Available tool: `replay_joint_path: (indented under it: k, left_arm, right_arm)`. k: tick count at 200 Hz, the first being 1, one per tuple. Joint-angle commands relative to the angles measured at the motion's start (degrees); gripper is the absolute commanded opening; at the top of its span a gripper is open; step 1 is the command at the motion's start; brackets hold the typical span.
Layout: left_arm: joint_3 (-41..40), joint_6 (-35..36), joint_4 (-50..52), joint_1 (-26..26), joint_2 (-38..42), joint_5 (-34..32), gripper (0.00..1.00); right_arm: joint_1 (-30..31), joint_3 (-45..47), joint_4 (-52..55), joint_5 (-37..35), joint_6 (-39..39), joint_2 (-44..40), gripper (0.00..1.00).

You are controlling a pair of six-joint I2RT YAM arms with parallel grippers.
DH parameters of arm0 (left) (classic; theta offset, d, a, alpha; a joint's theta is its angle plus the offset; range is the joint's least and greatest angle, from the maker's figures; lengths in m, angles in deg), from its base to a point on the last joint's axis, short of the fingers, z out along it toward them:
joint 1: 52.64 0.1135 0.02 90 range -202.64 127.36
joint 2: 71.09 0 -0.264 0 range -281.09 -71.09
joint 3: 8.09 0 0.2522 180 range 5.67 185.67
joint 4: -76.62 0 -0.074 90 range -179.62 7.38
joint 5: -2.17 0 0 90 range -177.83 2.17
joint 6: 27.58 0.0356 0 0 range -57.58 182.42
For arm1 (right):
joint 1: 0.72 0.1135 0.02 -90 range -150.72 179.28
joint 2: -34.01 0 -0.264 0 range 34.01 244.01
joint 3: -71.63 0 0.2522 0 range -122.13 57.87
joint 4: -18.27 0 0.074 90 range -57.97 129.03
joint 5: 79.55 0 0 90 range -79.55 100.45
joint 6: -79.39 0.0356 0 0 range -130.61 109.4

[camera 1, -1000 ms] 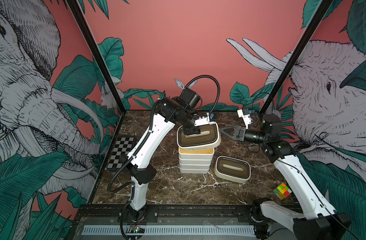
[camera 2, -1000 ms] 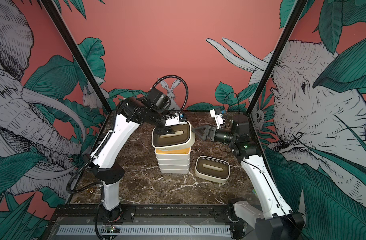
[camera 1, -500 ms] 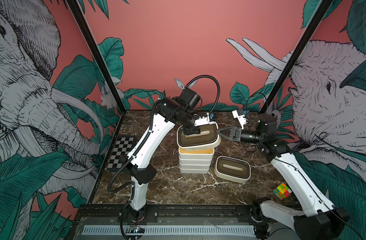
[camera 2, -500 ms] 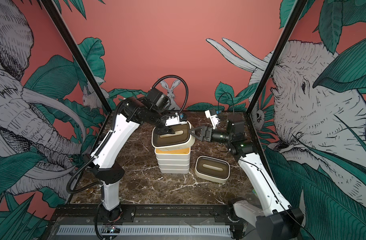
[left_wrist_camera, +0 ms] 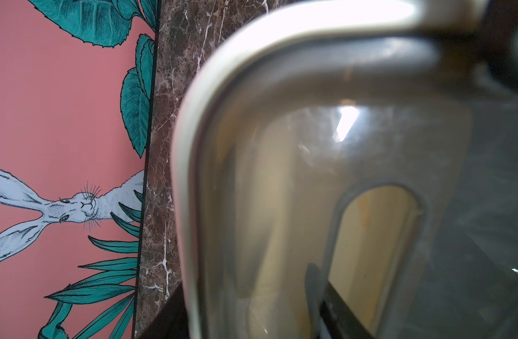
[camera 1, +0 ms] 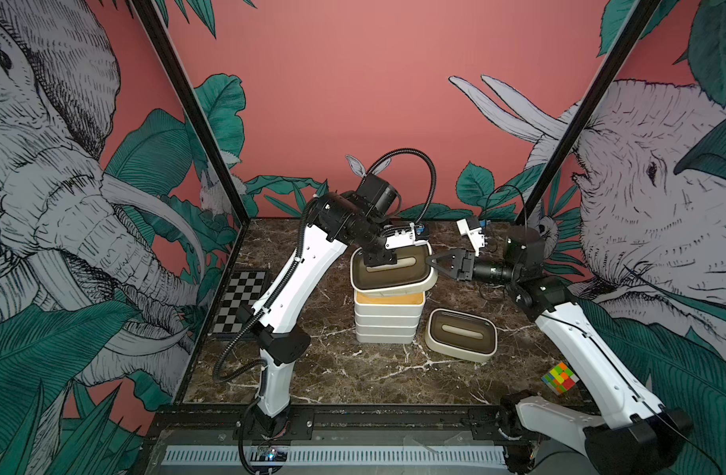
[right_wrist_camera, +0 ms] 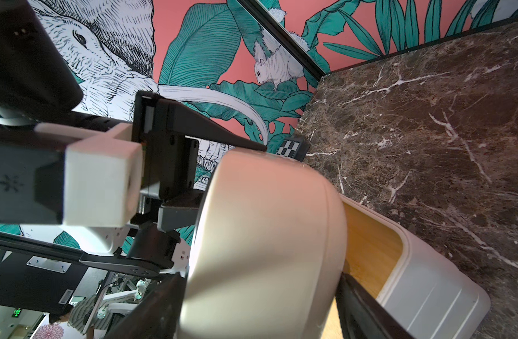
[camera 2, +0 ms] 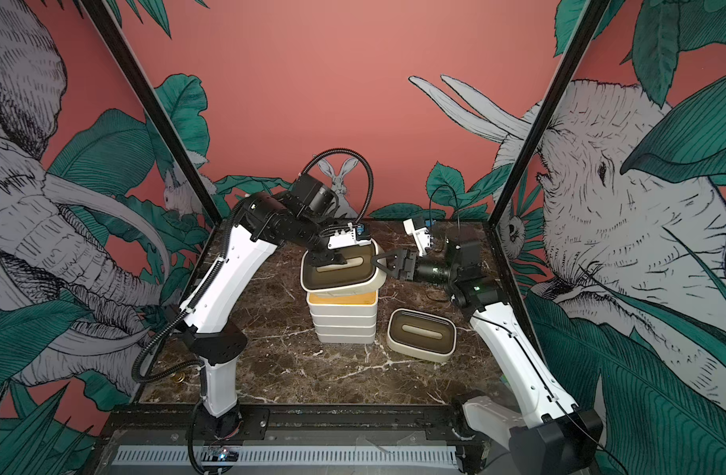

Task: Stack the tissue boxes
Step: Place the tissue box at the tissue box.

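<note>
Atop the 4-box stack (camera 1: 388,325), tilted dark-lidded box (camera 1: 398,276) in clamped left jaws, right jaws astride its end (grip unclear).

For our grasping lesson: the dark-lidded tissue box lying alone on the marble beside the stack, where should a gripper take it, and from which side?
Come from above with the right gripper, nearer it. The loose tissue box lies flat, lid up, so probably put one finger in the oval slot and one outside a long wall.

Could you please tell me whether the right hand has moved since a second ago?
Yes. The right hand has moved away from the black corner post toward the stack, and now straddles the end of the tilted top box.
</note>
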Motion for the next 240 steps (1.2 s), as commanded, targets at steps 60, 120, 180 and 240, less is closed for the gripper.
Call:
replay_joint_path:
  k: [60, 120, 180, 240]
  left_arm:
    - [-0.84, 0.45, -1.63, -0.45, 2.47, 1.38, 0.15]
    - [-1.23, 0.17, -1.96, -0.45, 2.81, 1.27, 0.16]
    - [-12.93, 0.11, -13.64, -0.45, 9.5, 1.27, 0.46]
    - [-21.81, 1.07, -18.45, -0.49, 13.52, -0.37, 0.59]
  right_arm:
    - [1.84, -1.2, -1.8, 1.07, -0.59, 0.43, 0.8]
    - [1.92, -0.76, -2.3, 0.28, 0.0, 0.0, 0.58]
    - [1.93, -0.41, -3.68, 0.06, 0.9, -0.12, 0.52]
    - [1.71, -0.33, -2.62, -1.34, 0.25, -0.79, 0.5]
